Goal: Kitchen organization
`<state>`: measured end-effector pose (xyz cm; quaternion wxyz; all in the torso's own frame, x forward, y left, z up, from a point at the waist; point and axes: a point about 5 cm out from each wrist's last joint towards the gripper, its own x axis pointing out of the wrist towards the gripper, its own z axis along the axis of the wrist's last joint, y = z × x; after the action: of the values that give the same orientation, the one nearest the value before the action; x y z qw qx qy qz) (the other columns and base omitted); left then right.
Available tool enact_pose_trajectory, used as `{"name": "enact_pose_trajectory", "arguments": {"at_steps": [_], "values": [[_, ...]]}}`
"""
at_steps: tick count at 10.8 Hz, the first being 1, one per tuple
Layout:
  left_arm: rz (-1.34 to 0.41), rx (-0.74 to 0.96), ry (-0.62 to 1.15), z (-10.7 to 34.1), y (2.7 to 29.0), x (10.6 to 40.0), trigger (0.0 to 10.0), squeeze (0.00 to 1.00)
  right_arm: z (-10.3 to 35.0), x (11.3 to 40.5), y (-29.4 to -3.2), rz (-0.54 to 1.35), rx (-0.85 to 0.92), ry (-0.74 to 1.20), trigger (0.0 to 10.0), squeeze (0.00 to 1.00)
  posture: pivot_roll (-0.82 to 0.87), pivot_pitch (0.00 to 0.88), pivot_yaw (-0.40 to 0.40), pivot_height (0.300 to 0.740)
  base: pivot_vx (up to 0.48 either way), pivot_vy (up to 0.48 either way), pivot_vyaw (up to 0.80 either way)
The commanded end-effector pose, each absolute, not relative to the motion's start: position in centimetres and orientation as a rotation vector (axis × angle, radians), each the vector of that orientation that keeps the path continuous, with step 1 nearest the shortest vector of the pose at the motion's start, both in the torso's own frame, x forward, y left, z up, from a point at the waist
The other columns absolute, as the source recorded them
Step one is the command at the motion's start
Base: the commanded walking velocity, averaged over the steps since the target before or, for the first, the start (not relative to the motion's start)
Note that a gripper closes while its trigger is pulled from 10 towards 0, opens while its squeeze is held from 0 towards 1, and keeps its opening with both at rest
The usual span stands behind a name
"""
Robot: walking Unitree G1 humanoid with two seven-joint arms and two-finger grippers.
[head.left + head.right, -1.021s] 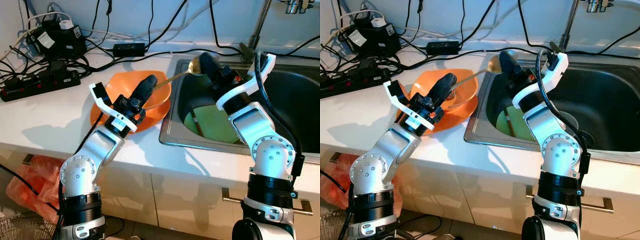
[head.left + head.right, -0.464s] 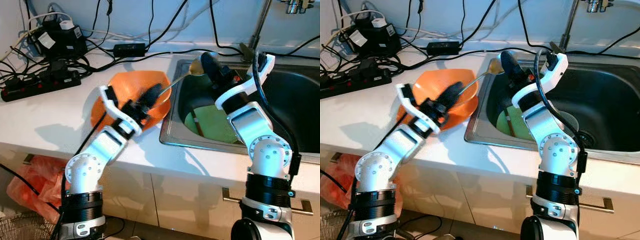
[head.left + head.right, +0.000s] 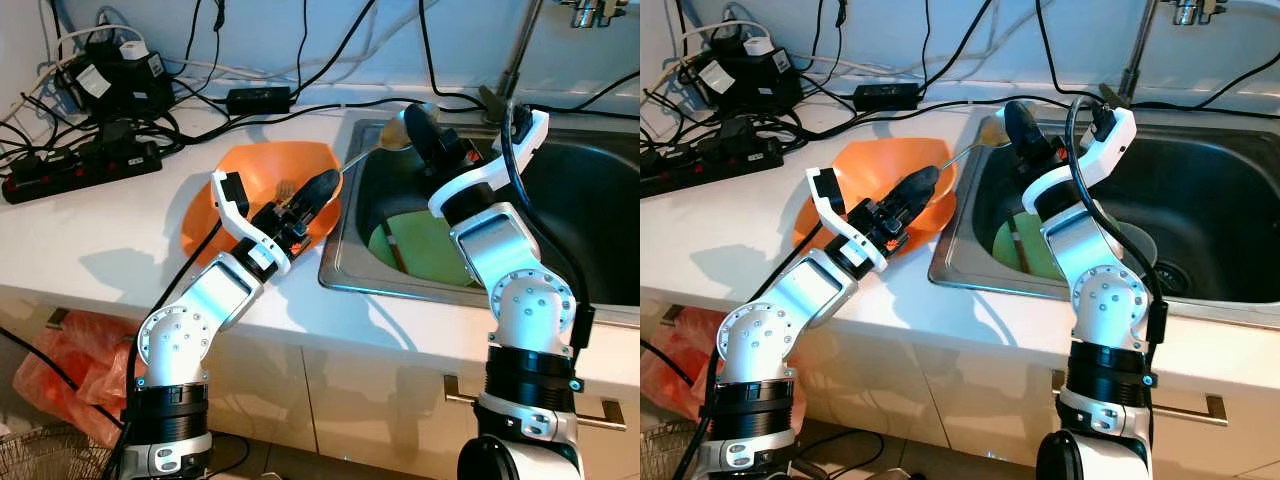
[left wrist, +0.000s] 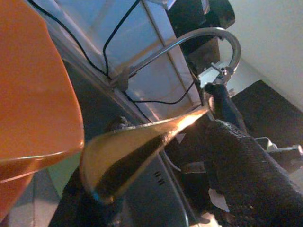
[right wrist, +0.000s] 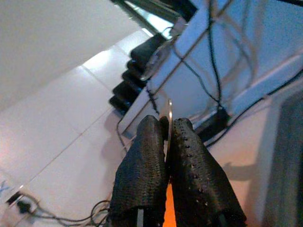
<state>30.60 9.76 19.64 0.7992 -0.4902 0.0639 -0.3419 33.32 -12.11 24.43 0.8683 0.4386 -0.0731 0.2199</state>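
Our right gripper, pinched shut on the spoon bowl, sends its handle toward eight o'clock, where our left gripper is open around it.

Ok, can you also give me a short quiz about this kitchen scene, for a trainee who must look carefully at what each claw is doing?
1. Choose one. What does the right claw hold?
A. a fork
B. a gold spoon
C. a cup

2. True or false: the left claw is down inside the sink.

3. Fill the gap: the flat thing lying in the sink is ____ in colour.

Key
1. B. The right claw is shut on the spoon's round end.
2. False. It is at the orange bowl on the white counter.
3. Green.
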Motion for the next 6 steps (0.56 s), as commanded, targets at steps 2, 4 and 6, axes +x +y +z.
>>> {"name": "enact_pose_trajectory", "arguments": {"at_steps": [2,4,6], "values": [[-0.756,-1.001,0.129,20.2,9.7,30.6,10.0,1.00,24.9,33.9,-12.5,0.399,0.920,-0.180,0.0,0.00,0.05,0.018,0.107,0.740,0.000,0.000,0.00],[-0.754,-0.988,0.133,20.1,9.7,30.6,10.0,1.00,24.9,34.7,-14.0,0.279,0.911,-0.217,0.0,0.00,0.05,0.018,0.107,0.740,0.000,0.000,0.00],[-0.749,-0.964,0.140,20.0,9.7,30.6,10.0,1.00,24.8,35.4,-15.5,0.181,0.889,-0.244,0.0,0.00,0.05,0.013,0.108,0.740,0.000,0.000,0.00]]}}
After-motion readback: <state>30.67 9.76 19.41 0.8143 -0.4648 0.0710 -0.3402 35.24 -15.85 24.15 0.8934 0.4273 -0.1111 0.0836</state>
